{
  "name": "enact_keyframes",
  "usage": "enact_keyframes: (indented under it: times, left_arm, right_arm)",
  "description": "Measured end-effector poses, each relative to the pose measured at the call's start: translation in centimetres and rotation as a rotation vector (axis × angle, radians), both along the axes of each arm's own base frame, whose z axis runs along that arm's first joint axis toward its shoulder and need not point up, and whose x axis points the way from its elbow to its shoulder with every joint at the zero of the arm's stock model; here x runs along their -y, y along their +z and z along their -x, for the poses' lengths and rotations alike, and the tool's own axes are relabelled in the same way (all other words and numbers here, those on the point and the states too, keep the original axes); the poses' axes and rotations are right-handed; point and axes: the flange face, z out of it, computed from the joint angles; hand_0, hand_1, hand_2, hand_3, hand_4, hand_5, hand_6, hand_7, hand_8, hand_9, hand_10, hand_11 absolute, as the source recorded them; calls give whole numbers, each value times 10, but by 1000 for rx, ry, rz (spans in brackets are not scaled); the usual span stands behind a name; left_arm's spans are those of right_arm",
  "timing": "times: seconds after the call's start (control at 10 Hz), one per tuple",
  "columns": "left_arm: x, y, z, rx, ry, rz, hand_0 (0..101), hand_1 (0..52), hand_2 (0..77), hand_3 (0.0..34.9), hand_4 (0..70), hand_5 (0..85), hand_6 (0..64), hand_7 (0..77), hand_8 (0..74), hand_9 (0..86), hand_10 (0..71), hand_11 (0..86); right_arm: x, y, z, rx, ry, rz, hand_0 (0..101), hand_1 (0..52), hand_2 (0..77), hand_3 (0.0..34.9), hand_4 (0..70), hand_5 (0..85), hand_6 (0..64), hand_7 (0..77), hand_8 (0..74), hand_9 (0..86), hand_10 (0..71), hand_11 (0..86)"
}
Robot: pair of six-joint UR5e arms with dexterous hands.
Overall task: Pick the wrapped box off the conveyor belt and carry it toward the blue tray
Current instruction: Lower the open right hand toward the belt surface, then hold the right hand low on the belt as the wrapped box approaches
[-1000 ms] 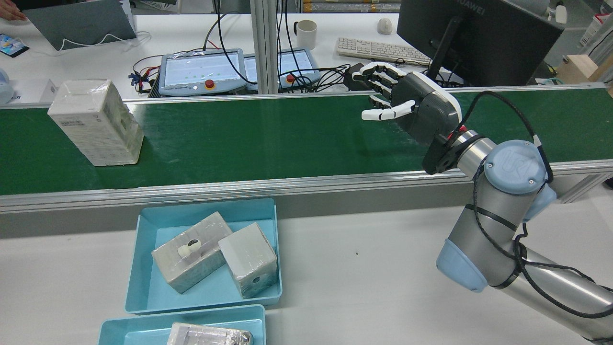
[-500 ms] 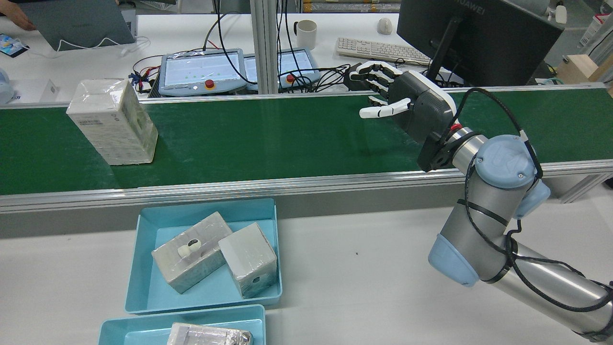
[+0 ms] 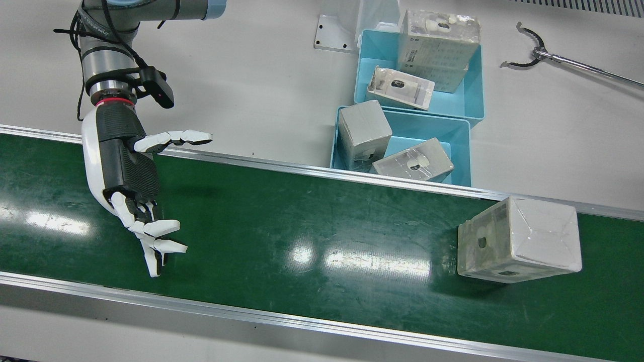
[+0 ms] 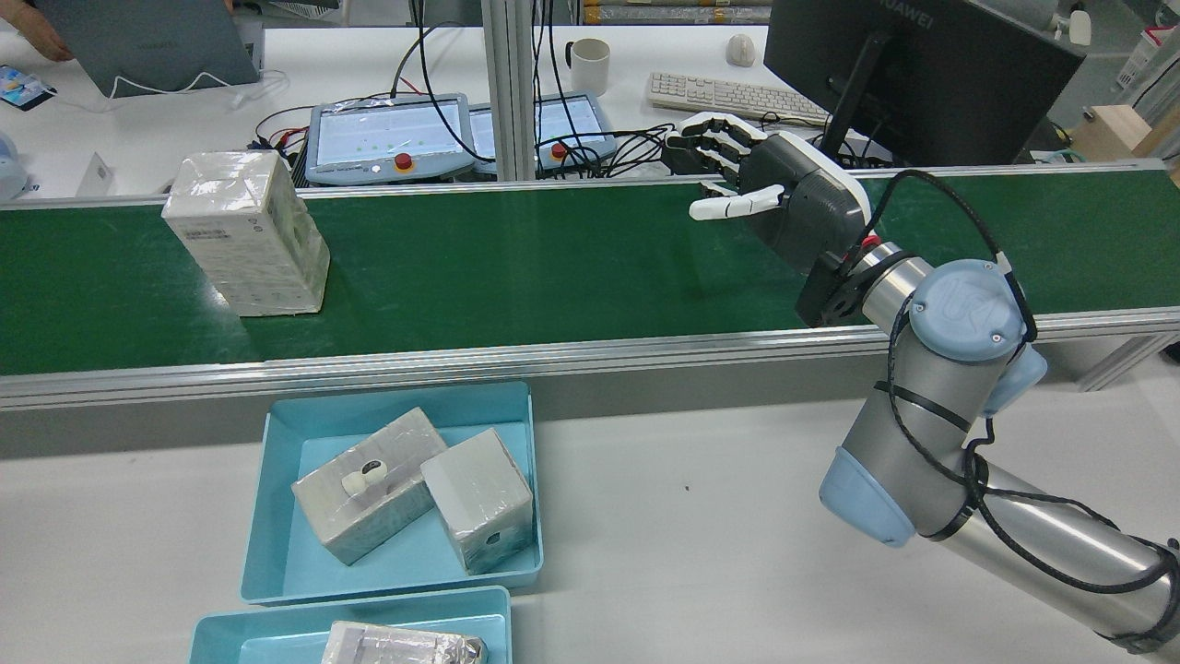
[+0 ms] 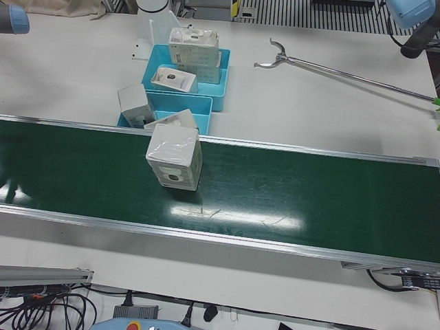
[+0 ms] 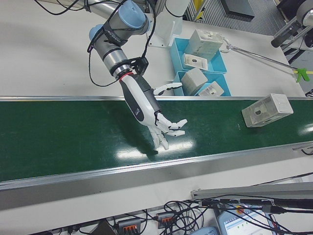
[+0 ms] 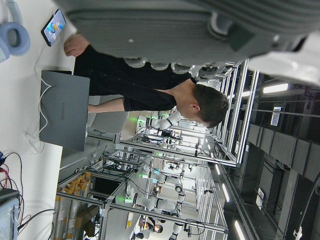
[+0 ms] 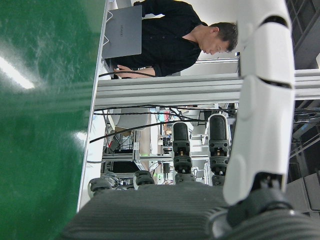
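A: Item: wrapped box (image 4: 246, 233). Location: standing on the green conveyor belt (image 4: 516, 267), far from the right robot hand (image 4: 765, 198), nearer the blue tray (image 4: 277, 516).

B: Right robot hand, condition?

A: Spread open above the belt, empty, palm facing down the belt toward the box. Left robot hand: only part of it shows in its own camera; it is spread open.

B: Hazards?

A: Glossy wrap, likely slippery. A mistimed close could tip the tall box or clip one corner. The tray already holds two boxes (image 4: 415, 498), so room is tight.
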Motion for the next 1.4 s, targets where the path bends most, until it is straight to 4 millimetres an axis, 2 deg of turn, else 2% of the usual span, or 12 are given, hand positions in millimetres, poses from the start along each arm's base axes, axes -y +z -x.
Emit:
enact_keyframes:
  times: [0.3, 0.5, 1.2, 1.4]
  left_arm:
    - [0, 0, 0, 0, 0, 0, 0, 0, 5, 0, 0, 11, 5, 0, 0, 0, 5, 0]
    - [0, 0, 0, 0, 0, 0, 0, 0, 5, 0, 0, 11, 5, 0, 0, 0, 5, 0]
    - [0, 0, 0, 0, 0, 0, 0, 0, 11, 0, 0, 11, 5, 0, 0, 0, 0, 0]
    - [0, 0, 0, 0, 0, 0, 0, 0, 11, 0, 0, 11, 5, 0, 0, 0, 5, 0]
  right_arm:
    - [0, 0, 1, 3, -1, -4, 471, 120, 142, 218, 125, 382, 33, 256, 0, 49, 0, 16]
    - [0, -2, 1, 6, -2, -7, 473, 136, 147, 234, 131, 387, 33, 256, 0, 54, 0, 16]
    - [-1, -1, 1, 9, -2, -6, 482, 136, 175, 233, 131, 387, 33, 256, 0, 54, 0, 16]
    - [-1, 1, 1, 7, -2, -4, 481, 153, 169, 233, 131, 387, 33, 256, 0, 60, 0, 16]
